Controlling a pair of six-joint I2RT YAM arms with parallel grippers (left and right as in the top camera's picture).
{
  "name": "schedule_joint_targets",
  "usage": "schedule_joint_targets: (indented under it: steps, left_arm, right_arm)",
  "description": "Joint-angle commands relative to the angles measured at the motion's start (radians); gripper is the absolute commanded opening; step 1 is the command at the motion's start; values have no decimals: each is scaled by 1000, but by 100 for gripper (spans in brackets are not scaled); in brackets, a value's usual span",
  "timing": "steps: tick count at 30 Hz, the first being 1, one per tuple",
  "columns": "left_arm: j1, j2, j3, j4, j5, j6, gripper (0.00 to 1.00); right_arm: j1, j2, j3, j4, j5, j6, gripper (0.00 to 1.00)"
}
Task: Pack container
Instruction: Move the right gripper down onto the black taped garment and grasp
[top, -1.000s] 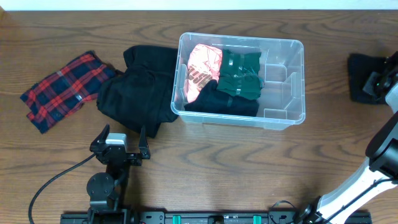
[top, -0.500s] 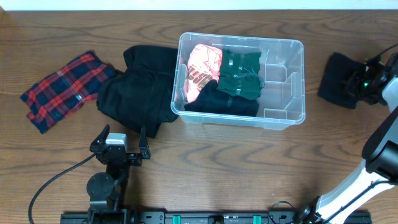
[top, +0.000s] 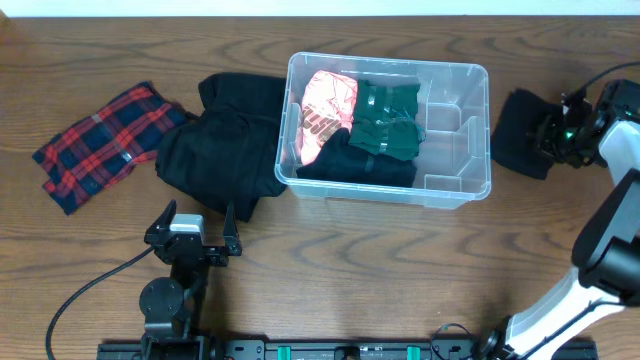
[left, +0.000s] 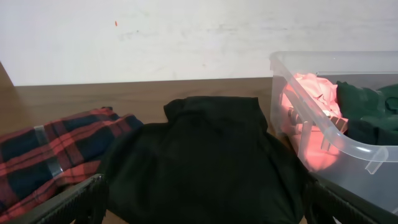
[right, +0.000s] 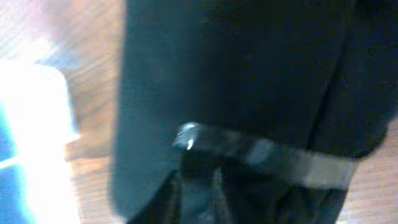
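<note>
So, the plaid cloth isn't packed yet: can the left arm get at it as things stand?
Probably yes: the left gripper has open, empty jaws, and the plaid cloth lies uncovered beside the black garment.

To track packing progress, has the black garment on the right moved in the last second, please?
Yes. The black garment has shifted left, and now lies much closer to the right wall of the container.

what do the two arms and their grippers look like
The left arm is black with a grey block at the wrist, two slim black fingers and a black cable trailing off. The right arm has white links and black joints, with a small green light near the right gripper.
</note>
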Motion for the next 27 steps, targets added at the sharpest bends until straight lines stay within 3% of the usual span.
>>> schedule_joint_targets:
  steps: [1,4,5,11,22,27]
  left_arm:
    - [3,0,-26,-18,3,-9,98]
    - [3,0,-26,-18,2,-9,98]
    - [3,0,-26,-18,2,-9,98]
    - [3,0,-26,-18,2,-9,98]
    - [3,0,-26,-18,3,-9,98]
    - [3,0,-26,-18,2,-9,98]
  right_arm:
    - [0,-136,-3,3,-13,-2,31]
    - [-11,-203,-3,1,21,-1,50]
    - [-14,-216,-3,-1,37,4,51]
    - [-55,-223,-15,-30,150,81,53]
    - [-82,-139,-41,-10,98,49,63]
    - [-84,-77,-41,19,89,51,63]
